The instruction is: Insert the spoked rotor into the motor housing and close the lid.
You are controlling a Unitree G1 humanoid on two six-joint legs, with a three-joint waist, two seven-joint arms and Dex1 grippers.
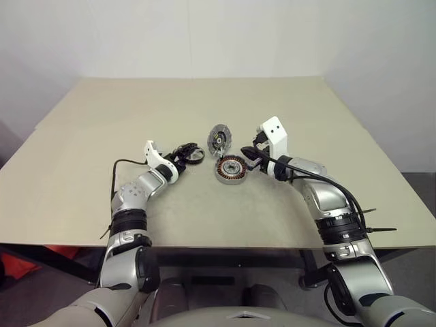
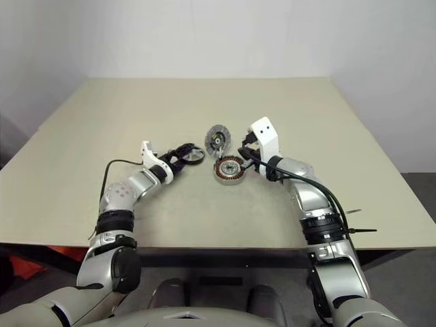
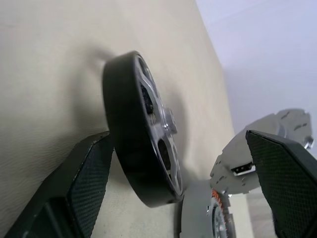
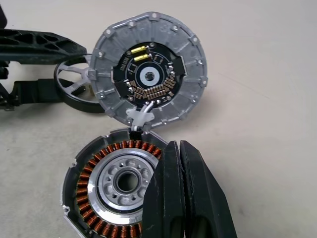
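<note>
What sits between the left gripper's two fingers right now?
The spoked rotor lies roughly flat on the table between the left gripper's open fingers, shown in the left wrist view; contact cannot be told.

Black-rim silver rotor [image 4: 78, 90], copper-wound grey housing [image 4: 106, 191], grey lid [image 4: 151, 74], beige table [image 1: 204, 109]

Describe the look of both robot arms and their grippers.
Both arms have silver-grey metallic shells with black bands at the joints and white wrist housings. A black cable loops along each forearm. The left gripper and the right gripper each carry two black fingers with finely textured pads.
</note>
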